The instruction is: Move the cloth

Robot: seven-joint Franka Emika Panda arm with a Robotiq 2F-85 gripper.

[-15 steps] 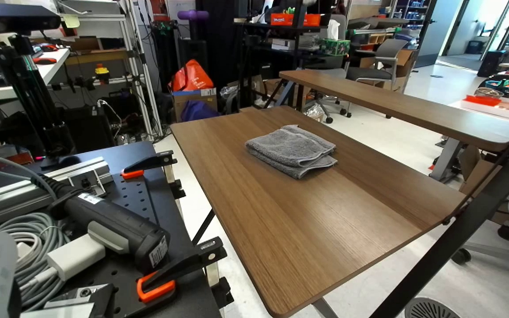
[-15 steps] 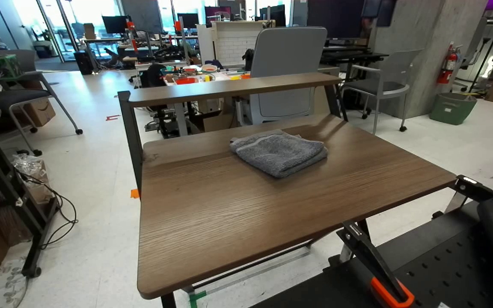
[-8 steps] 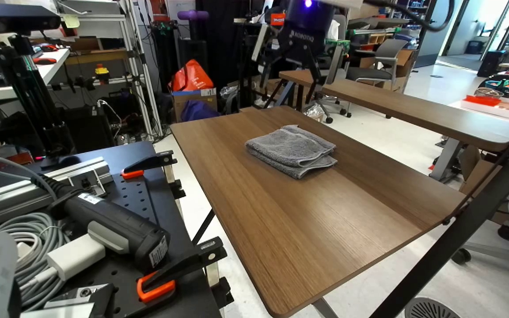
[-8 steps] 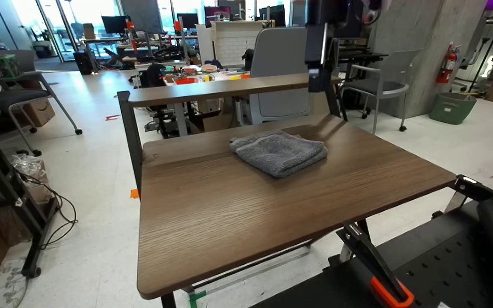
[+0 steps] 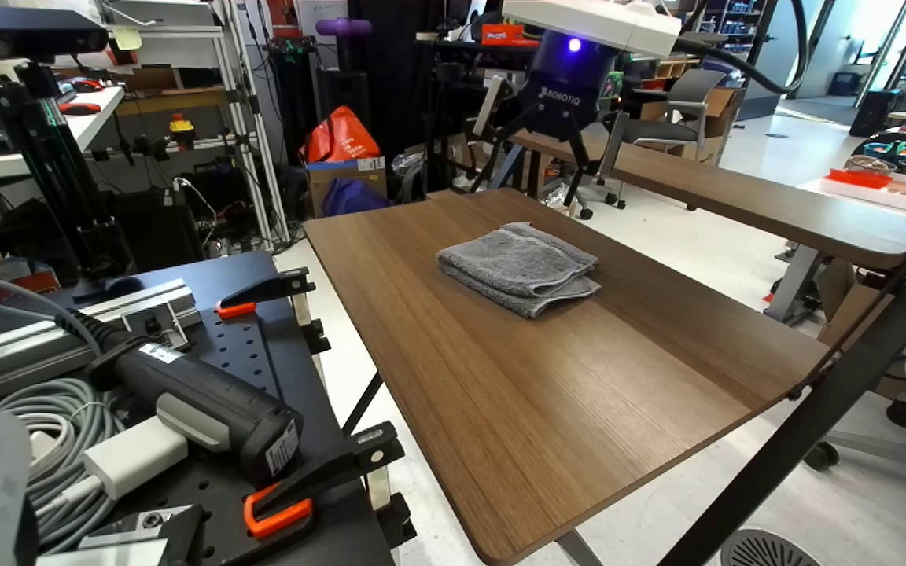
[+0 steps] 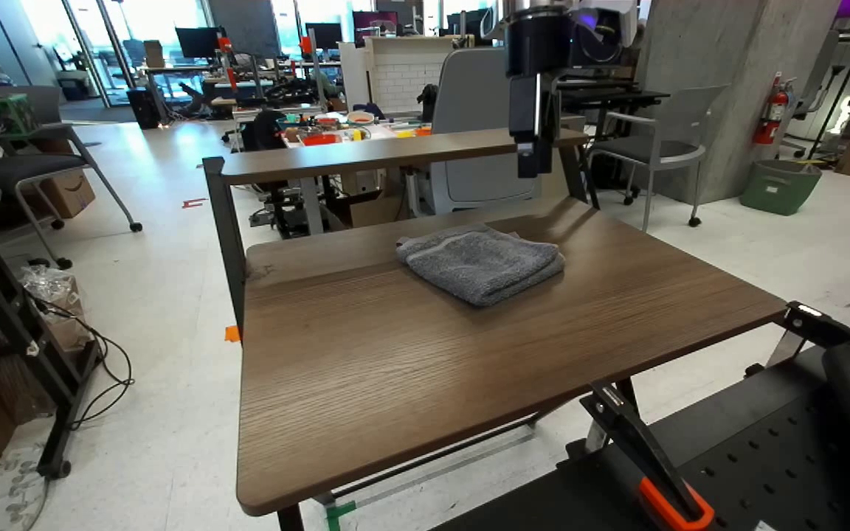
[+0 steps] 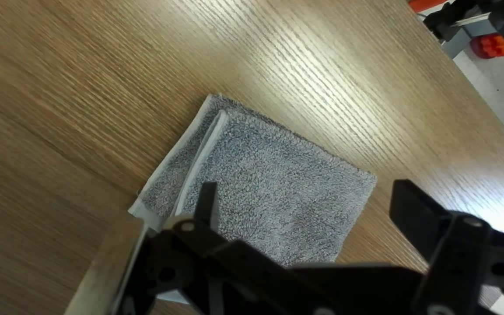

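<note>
Lying mid-frame, a squarish, folded, nubby grey cloth is seen below a black two-fingered gripper, spread wide, empty.

In wrist view I note streaky glare on the tabletop near the cloth; my gripper reads dark, softly blurred. In an exterior view, windows well behind the cloth wash out white.

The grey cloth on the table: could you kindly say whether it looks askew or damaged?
Only slightly askew: the cloth is folded unevenly, its lower layer peeking out past the upper along one edge. No tear shows, though the end effector covers part of it in the wrist view.
</note>
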